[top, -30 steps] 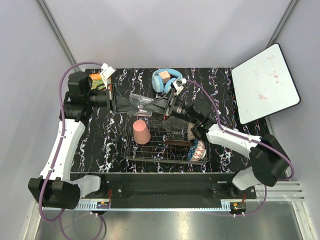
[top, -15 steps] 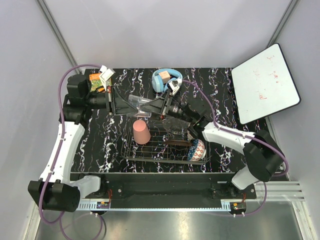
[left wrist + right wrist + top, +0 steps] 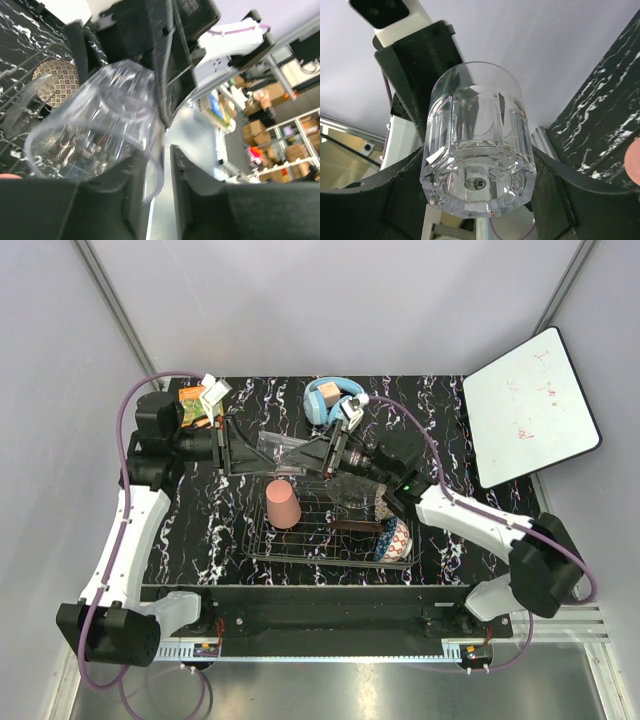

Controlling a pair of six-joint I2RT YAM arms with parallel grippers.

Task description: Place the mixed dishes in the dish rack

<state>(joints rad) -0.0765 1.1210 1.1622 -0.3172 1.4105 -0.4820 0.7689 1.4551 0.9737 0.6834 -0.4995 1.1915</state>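
The small clear glass tumbler (image 3: pixel 280 445) hangs in the air above the table's back, between both grippers. My right gripper (image 3: pixel 318 452) is shut on its thick base (image 3: pixel 477 145). My left gripper (image 3: pixel 243 445) straddles its rim (image 3: pixel 100 125), with one finger inside and a visible gap to the other finger. The dish rack (image 3: pixel 300 550) holds the upside-down salmon-pink cup (image 3: pixel 283 505), the blue-patterned bowl with red outside (image 3: pixel 395 538) and the clear shallow dish (image 3: pixel 350 490). The beige-brown patterned bowl (image 3: pixel 56 86) shows in the left wrist view behind the rack wires.
Light-blue headphones (image 3: pixel 330 400) lie at the back of the table behind the right gripper. An orange book (image 3: pixel 193 405) sits at the back left by the left wrist. A white board (image 3: pixel 530 405) rests off the table's right rear corner.
The right arm has shifted slightly. The tumbler and both grippers stay almost in place between the arms.
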